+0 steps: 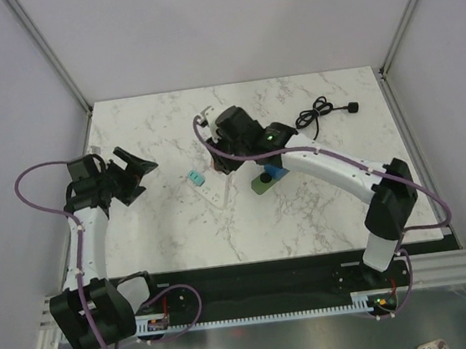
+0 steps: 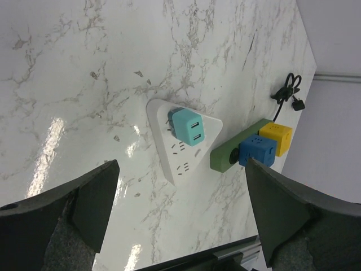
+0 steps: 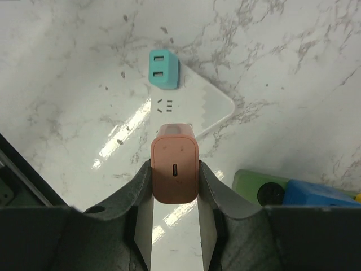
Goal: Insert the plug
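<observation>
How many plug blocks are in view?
4: a teal one on the white strip, a salmon one in the right tool, a blue one and a yellow one on the green strip. Others may be hidden.

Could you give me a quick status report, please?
Left gripper open, standing off. Right gripper shut on pink plug over white power strip; seating not visible. Teal charger occupies one socket, clear of plug.

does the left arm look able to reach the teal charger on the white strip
Probably yes: the left gripper is open and faces the teal charger across bare marble. The right gripper, holding the pink plug over the white strip, could crowd it.
</observation>
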You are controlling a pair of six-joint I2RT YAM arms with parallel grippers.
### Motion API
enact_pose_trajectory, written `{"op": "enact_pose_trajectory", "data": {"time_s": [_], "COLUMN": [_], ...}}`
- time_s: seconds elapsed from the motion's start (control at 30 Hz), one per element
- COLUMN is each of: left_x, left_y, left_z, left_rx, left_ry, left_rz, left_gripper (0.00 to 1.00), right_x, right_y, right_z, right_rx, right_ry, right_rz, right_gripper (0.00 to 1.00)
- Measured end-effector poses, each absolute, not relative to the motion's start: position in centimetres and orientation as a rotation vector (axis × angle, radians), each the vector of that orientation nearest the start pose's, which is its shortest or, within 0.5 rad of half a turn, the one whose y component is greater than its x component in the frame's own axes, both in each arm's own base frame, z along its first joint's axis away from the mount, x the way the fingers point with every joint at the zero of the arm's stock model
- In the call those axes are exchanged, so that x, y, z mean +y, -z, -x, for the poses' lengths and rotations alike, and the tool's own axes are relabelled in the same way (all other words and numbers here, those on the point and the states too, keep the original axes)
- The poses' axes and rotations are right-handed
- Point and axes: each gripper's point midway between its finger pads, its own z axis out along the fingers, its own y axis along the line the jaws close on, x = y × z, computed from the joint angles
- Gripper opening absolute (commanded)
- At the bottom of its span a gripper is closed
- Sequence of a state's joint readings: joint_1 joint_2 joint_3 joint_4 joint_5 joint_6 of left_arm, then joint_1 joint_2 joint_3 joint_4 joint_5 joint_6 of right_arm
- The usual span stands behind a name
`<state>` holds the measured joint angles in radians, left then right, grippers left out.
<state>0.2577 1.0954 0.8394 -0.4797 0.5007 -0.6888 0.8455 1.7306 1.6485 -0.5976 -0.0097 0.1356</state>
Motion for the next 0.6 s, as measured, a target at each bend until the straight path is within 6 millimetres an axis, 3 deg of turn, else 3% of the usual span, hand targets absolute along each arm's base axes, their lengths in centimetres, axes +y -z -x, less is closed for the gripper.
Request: {"op": "enact_pose_trajectory", "data": {"time_s": [0.1, 0.23, 0.4, 0.6], "left_x": [-2.7, -2.6, -2.9, -3.3], "left_y": [-17.4, -17.3, -17.8, -17.1], "left_z": [-30.6, -29.9, -29.8, -29.8], "left_rx": [2.171, 2.154, 2.125, 2.139], "left_ry": [0.768, 0.757, 0.773, 0.816], "left_rz": [0.792, 0.773, 0.733, 0.727], "left_gripper": [1.0, 1.0, 1.0, 1.0], "right_x": [37.3, 37.9, 38.4, 38.6], "right_y": [-18.1, -14.7, -13.2, -11.9], "right_z": [-30.3, -29.9, -29.1, -28.2], "right_rx": [2.229, 2.278, 2.292, 2.309], "right_ry": [-0.425, -0.334, -0.264, -0.249], "right_rz": [0.906, 0.939, 0.938, 0.908], "right_gripper": [0.0, 0.0, 0.0, 0.0]}}
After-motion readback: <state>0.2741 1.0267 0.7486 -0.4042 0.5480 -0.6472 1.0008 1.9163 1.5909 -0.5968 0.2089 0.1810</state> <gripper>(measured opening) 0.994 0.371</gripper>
